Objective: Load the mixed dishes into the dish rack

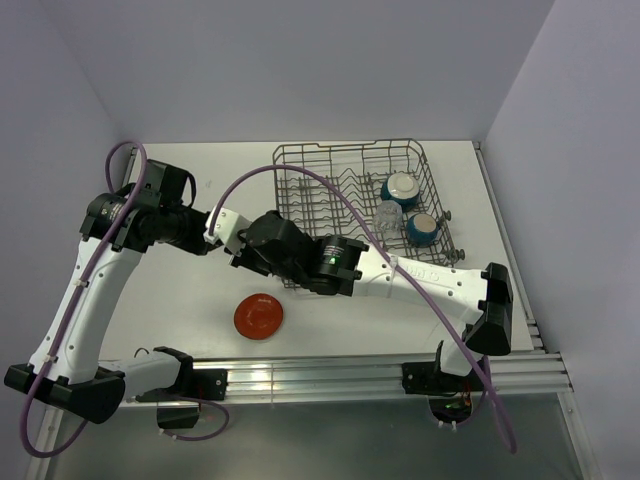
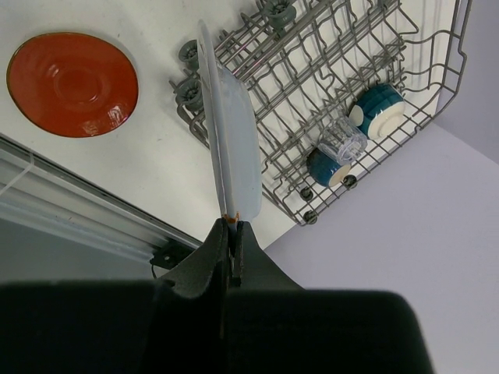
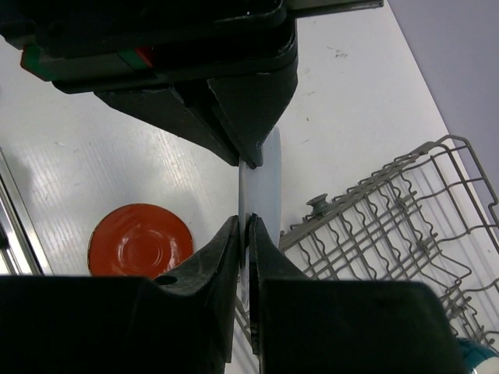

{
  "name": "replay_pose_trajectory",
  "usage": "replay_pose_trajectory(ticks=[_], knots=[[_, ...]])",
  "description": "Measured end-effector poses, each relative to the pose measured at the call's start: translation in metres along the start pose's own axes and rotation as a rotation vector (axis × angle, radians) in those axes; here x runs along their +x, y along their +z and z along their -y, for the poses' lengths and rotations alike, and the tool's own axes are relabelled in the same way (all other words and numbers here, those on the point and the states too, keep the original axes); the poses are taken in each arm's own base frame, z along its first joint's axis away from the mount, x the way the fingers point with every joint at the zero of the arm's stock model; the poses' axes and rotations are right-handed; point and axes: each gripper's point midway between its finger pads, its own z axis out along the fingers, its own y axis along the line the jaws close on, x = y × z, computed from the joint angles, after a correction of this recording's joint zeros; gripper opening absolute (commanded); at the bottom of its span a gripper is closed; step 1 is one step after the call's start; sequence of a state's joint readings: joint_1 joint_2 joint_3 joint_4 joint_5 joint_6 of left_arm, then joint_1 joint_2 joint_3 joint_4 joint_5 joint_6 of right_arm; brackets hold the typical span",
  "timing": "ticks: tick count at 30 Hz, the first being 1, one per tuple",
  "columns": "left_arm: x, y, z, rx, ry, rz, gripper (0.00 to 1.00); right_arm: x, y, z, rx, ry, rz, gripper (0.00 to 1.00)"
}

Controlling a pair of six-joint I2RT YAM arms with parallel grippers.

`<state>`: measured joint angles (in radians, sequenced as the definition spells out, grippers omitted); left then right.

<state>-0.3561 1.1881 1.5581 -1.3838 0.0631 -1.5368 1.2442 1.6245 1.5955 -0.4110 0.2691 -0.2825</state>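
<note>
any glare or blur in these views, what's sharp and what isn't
Top external: sharp, with glare on the metal rail. Left wrist: dark left tool blurs up close, pale blue-grey plate and dish rack sharp. Right wrist: right tool underexposed, red-orange plate glossy.

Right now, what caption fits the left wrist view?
Left gripper holds a pale plate on edge beside the dish rack; a red plate lies nearby.

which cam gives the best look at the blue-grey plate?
Left wrist: the pale blue-grey plate runs edge-on from the left gripper toward the dish rack, most of its length visible. Right wrist shows only a sliver at the right gripper. Top external: the arms hide it.
</note>
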Motion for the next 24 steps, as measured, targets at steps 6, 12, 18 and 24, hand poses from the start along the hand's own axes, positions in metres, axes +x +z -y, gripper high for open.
replay_pose_trajectory(ticks=[6,12,18,24], knots=[[0.001,0.000,0.000,0.000,0.002,-0.002,0.00,0.000,0.000,0.000,0.003,0.000,-0.003,0.19],[0.003,-0.001,-0.001,-0.001,0.009,-0.008,0.00,0.005,0.006,0.000,0.019,-0.001,-0.019,0.29],[0.004,-0.004,-0.004,0.001,0.011,-0.013,0.00,0.007,0.010,0.001,0.037,-0.002,-0.028,0.26],[0.004,-0.005,-0.002,0.007,-0.011,-0.012,0.00,0.008,0.011,0.000,0.054,-0.005,-0.032,0.00]])
